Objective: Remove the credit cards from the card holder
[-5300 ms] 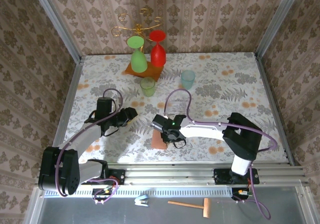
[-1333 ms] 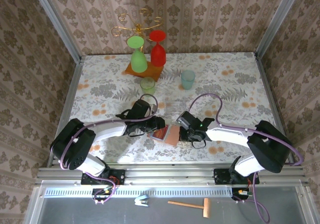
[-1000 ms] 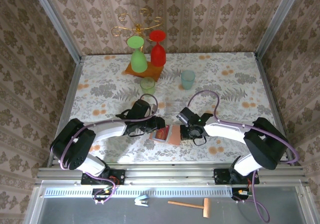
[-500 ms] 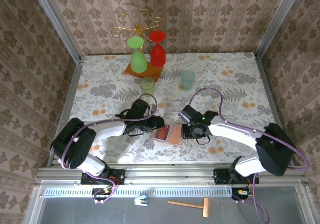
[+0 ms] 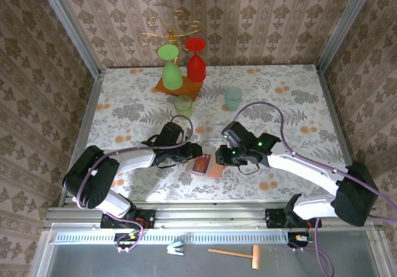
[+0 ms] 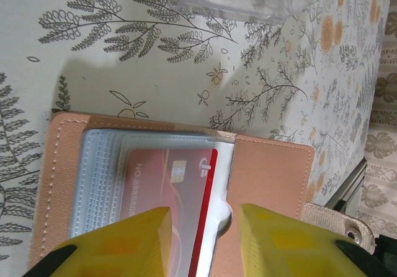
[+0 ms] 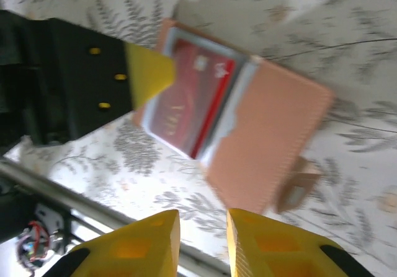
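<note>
Flanking open card holder (image 5: 207, 165) on fern-printed table (image 5: 291, 103), damask walls (image 5: 260, 23) around: left gripper (image 6: 201, 222), right gripper (image 7: 202, 225), both slightly parted, empty.

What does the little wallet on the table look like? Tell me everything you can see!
The card holder lies open and flat on the flowery table, like a little book. It looks like tan leather with stitched edges. Its left half has clear plastic sleeves with a red credit card tucked inside. Its right half is plain, with a small snap tab at the outer edge. The left gripper is over the card side, jaws apart; one tip seems to touch the edge.
</note>
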{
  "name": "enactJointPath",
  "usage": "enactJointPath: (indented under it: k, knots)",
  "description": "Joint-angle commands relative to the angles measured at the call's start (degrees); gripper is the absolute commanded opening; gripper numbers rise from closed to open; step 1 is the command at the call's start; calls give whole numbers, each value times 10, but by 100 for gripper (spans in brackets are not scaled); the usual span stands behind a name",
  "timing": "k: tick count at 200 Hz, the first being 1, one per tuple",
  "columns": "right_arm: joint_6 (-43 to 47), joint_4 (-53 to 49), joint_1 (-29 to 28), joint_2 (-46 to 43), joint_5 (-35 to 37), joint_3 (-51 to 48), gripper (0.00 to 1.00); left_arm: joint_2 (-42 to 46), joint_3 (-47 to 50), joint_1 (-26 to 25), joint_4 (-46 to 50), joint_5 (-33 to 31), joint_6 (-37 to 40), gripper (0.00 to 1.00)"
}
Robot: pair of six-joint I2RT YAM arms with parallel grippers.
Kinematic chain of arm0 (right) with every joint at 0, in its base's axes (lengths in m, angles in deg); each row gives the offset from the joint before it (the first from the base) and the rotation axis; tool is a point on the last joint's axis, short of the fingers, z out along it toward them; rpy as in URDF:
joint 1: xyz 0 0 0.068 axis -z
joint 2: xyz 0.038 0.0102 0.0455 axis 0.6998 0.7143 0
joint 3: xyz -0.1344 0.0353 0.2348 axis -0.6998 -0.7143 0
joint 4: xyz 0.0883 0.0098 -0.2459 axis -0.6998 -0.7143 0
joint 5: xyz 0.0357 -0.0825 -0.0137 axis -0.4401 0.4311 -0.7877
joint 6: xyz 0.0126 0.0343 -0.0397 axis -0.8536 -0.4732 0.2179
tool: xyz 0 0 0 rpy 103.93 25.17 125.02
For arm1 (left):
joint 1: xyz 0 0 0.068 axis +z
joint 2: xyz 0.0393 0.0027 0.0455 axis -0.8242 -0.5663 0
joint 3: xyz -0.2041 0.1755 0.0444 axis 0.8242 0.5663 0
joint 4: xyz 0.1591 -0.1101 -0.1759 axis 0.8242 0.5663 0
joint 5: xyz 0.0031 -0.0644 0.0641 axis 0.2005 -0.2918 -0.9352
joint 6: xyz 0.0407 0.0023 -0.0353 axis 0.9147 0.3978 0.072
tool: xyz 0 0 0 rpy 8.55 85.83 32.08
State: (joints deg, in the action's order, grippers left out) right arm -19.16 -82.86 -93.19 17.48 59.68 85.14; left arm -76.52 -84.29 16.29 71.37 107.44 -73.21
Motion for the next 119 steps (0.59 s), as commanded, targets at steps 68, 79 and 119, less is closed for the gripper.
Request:
enactJointPath:
  k: [68,79,119]
  knots:
    - [-32,3,-29,136,59,22,15,38,34,26,11,2,17,34]
    - [-31,8,-26,140,60,14,15,37,34,26,10,5,17,34]
    - [-5,38,-10,153,60,-19,12,26,46,24,-21,12,-1,34]
